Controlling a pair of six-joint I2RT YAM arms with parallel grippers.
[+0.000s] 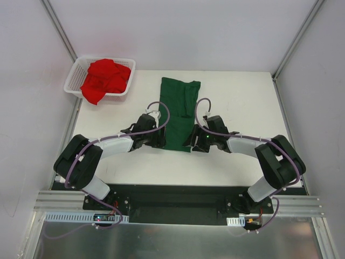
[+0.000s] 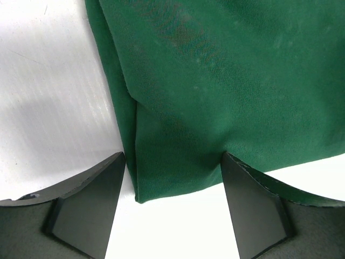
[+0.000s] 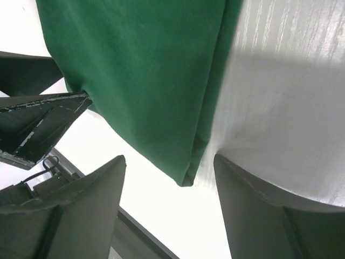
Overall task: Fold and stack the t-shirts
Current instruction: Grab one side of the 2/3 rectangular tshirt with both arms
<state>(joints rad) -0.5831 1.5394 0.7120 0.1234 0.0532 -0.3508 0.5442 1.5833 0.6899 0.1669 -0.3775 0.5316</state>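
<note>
The dark green t-shirt point(image 1: 179, 110) lies on the white table, folded into a long narrow strip running away from the arms. My left gripper point(image 1: 163, 141) is at its near left corner and my right gripper point(image 1: 190, 143) at its near right corner. In the left wrist view the left gripper point(image 2: 172, 162) is open, with the green cloth's point(image 2: 215, 97) corner between its fingers. In the right wrist view the right gripper point(image 3: 170, 162) is also open, straddling the other corner of the green cloth point(image 3: 140, 75). The red t-shirt point(image 1: 105, 78) sits crumpled in a heap.
A white mesh basket point(image 1: 70, 81) at the table's far left corner holds the red heap. White walls close in the table point(image 1: 242, 102) on three sides. The left gripper's fingers point(image 3: 43, 124) show at the left of the right wrist view.
</note>
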